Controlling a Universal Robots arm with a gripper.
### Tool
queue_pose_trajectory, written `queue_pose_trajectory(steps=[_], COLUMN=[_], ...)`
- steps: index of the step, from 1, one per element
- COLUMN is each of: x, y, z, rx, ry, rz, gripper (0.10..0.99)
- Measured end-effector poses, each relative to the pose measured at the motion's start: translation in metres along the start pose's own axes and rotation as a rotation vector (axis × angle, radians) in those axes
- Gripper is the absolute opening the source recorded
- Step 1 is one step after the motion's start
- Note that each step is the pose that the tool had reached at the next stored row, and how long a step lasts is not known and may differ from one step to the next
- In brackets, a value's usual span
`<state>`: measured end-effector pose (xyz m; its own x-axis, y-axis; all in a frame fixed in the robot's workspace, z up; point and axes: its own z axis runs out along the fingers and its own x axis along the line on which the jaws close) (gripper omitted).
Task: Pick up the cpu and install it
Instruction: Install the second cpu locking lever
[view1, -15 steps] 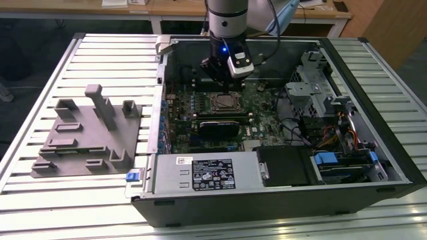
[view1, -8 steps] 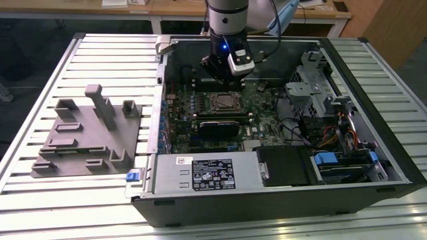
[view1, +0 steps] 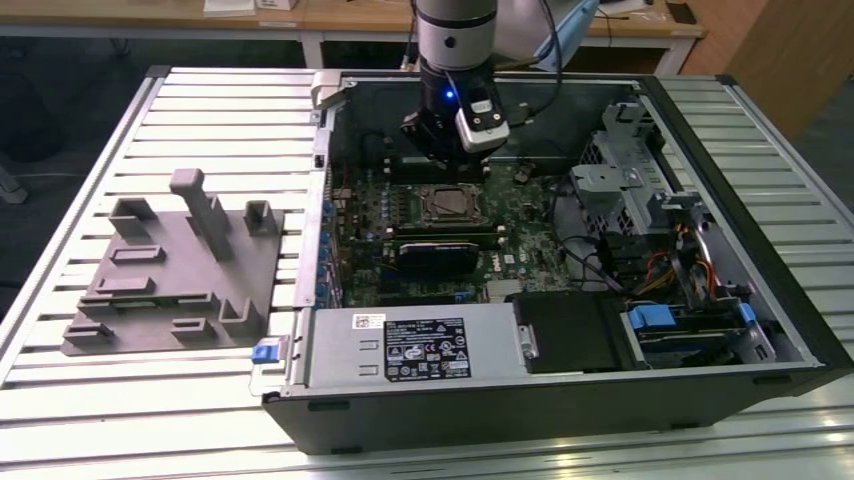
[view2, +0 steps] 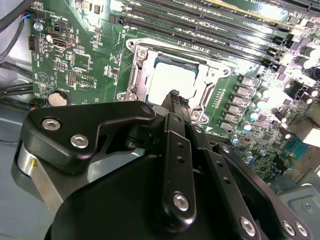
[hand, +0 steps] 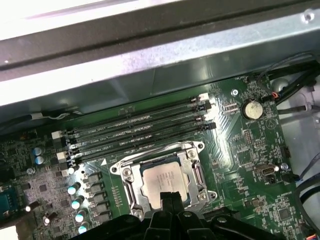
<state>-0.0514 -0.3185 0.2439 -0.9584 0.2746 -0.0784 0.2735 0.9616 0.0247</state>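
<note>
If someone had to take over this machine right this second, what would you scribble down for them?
Gripper: hanging just above the socket inside the open computer case; nothing visible between its fingers, and they are shut.
The cpu: lying flat inside the socket frame on the motherboard, its silvery top showing in both wrist views.
Done: the chip looks placed.
Left: check that it sits properly. The grey fixture stands outside the case.
</note>
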Motion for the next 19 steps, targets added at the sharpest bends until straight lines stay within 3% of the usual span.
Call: queue_pose_trajectory(steps=[19], x=[-0.0075], y=[-0.0262], z=[0.0005], rx=[0.001], ry=[0.0017], rz=[0.000], gripper=[0.106])
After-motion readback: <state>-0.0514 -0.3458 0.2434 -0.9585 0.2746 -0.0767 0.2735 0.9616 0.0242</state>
